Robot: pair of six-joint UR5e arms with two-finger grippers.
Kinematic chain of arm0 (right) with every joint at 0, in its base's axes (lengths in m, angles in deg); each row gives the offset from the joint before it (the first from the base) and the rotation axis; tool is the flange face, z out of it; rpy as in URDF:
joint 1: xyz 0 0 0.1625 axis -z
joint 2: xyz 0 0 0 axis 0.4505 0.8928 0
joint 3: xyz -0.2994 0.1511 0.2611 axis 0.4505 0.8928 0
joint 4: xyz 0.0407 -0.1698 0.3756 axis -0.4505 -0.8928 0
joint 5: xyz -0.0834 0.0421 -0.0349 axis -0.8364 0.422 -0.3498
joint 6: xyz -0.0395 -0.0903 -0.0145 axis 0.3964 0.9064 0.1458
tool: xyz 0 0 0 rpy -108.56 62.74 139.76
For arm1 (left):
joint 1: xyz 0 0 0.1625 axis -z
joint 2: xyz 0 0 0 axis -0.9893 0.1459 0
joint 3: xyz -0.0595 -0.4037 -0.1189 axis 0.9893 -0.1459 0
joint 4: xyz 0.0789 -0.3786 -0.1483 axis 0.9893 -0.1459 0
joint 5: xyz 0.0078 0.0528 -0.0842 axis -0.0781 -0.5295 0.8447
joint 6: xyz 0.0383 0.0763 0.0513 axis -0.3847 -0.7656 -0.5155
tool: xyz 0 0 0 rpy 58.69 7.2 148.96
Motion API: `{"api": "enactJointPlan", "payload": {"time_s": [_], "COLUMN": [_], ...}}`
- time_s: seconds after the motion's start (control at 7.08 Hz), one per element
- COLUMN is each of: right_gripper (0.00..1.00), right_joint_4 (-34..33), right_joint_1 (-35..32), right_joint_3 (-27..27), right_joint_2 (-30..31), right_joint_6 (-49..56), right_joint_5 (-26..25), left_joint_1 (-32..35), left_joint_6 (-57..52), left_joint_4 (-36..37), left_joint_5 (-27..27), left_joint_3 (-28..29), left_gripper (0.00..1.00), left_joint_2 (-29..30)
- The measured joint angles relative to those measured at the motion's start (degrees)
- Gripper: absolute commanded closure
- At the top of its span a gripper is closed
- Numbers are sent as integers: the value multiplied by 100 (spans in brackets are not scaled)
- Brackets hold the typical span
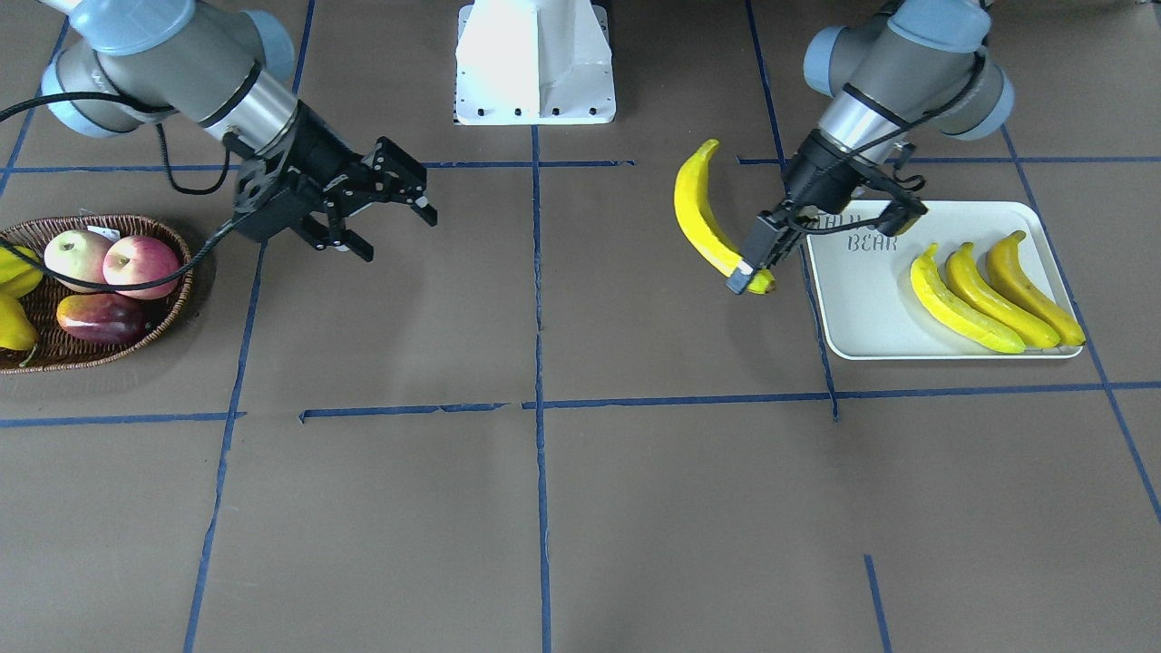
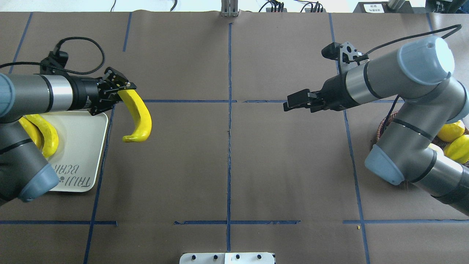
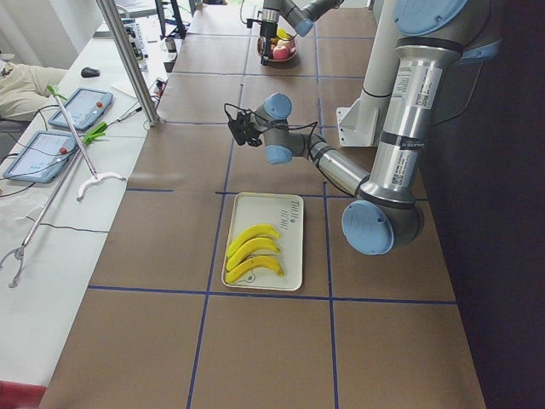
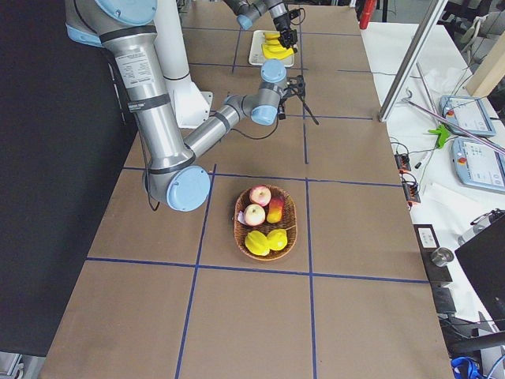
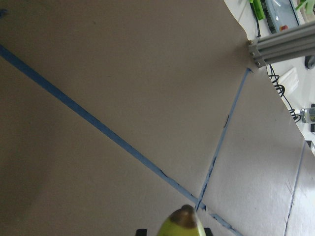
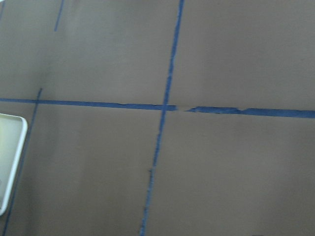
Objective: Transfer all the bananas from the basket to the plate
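My left gripper (image 1: 751, 277) is shut on one end of a long yellow banana (image 1: 698, 213), held in the air just beside the plate's (image 1: 862, 308) inner edge. In the overhead view the left gripper (image 2: 122, 88) and this banana (image 2: 141, 117) hang past the plate (image 2: 80, 146). The banana's dark tip (image 5: 184, 223) shows in the left wrist view. Three bananas (image 1: 998, 299) lie side by side on the plate. My right gripper (image 1: 395, 231) is open and empty, in the air beside the wicker basket (image 1: 91, 354).
The basket holds two apples (image 1: 109, 258), a red-purple mango (image 1: 102, 317) and ridged yellow fruit (image 1: 14, 299). The right arm's elbow covers most of the basket (image 2: 381, 128) in the overhead view. The robot's white base (image 1: 535, 63) stands mid-table. Blue tape lines cross the brown table.
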Motion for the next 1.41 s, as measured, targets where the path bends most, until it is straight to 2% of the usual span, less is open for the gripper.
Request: {"api": "enactJointPlan", "payload": {"time_s": [0.28, 0.71, 0.99, 1.13, 1.27, 1.41], "right_gripper": [1, 1, 1, 1, 1, 1], "right_joint_4": [-317, -360, -366, -366, -367, -367], "right_joint_1": [-442, -723, -732, -734, -734, -734], "right_joint_3": [-25, -34, -41, -43, -47, -50], "right_joint_2": [548, 872, 885, 889, 892, 892], "right_joint_6": [1018, 1535, 1558, 1560, 1560, 1561], "right_joint_5": [350, 612, 624, 625, 626, 626], "left_joint_1": [346, 466, 444, 418, 395, 375], "left_joint_6": [263, -147, -306, -322, -333, -351], "left_joint_4": [-1223, -3494, -4149, -4410, -4640, -4756], "left_joint_5": [-202, -269, -501, -741, -915, -986], "left_joint_3": [443, 1769, 2461, 2816, 3097, 3233], "left_gripper": [100, 98, 95, 85, 72, 70], "left_joint_2": [-508, -974, -981, -951, -926, -919]}}
